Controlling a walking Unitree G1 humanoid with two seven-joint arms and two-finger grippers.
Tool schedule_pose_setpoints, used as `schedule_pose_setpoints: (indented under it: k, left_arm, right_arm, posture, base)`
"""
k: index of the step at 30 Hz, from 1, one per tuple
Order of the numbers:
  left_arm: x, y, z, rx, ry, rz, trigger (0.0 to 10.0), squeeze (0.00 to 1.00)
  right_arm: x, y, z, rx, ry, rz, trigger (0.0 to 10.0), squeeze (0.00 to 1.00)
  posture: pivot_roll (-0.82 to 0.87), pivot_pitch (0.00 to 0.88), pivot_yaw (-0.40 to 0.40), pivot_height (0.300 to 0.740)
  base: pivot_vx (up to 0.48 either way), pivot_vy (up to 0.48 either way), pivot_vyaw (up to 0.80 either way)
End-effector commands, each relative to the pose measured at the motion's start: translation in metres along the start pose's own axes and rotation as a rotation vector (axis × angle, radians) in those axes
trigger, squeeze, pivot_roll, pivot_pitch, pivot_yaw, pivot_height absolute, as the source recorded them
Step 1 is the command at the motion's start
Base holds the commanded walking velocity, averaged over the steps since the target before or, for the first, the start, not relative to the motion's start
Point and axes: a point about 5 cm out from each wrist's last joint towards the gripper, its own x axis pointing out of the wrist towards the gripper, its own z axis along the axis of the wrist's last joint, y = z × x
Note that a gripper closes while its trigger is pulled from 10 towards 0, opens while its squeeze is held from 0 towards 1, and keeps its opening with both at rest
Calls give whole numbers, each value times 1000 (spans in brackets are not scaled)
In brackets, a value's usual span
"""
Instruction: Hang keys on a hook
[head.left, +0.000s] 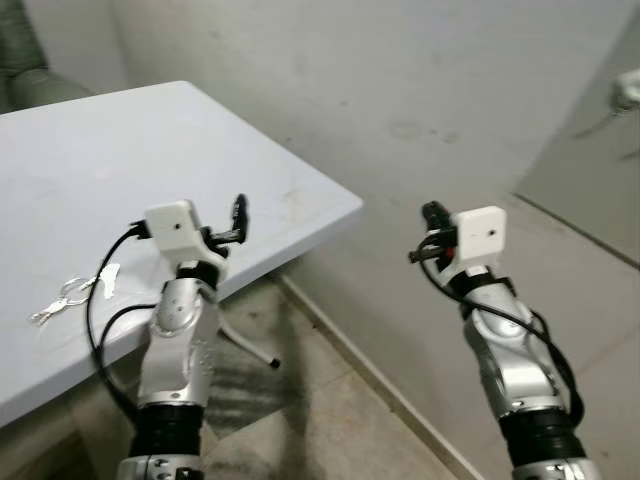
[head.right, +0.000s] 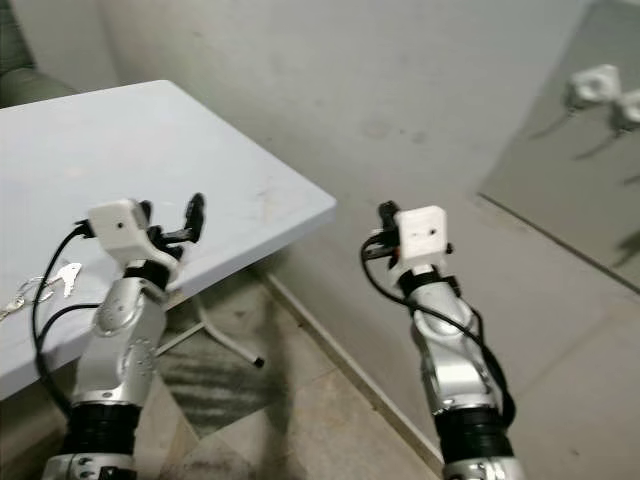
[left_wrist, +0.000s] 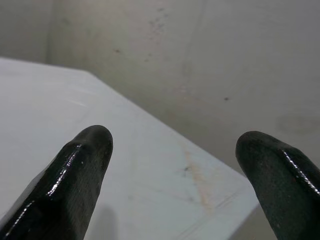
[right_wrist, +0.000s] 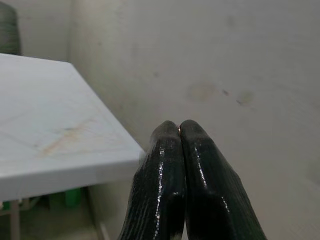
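Glossy black left gripper (left_wrist: 172, 165) gapes wide and empty over the smooth white table (head.left: 120, 160), silvery keys (head.left: 70, 296) lying behind it, while the right gripper (right_wrist: 180, 131) is pinched closed on nothing.

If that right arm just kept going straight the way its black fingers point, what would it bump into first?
Most likely the bare grey wall. The right gripper, jaws shut, aims at it, passing beside the white table's corner rather than into it. Nothing else seems to lie in that line, though depth is hard to judge.
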Motion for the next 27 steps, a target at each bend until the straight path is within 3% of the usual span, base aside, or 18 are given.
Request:
schedule_pose_setpoints:
  k: [1,20,23,27]
  left_arm:
    - [1,-8,-1,-1,3,-16,10000,0]
    - [1,-11,-2,19,-1,-37,10000,0]
    - [1,-12,-2,37,5,-52,10000,0]
    - [1,-12,-4,-16,6,-36,10000,0]
  right_arm:
    - [1,-6,5,-14,-17,-12,10000,0]
    - [1,-4,5,-16,-18,3,10000,0]
    - [2,-4,6,-16,-19,5,10000,0]
    - [1,-4,6,-17,-18,6,10000,0]
  posture:
    - [49,0,-94,740]
    - [47,0,-98,740]
    - [47,0,-98,740]
    - [47,0,-99,740]
  base:
    - [0,0,-731]
    - [0,0,-734]
    - [0,-419,-731]
    - [0,-120,-731]
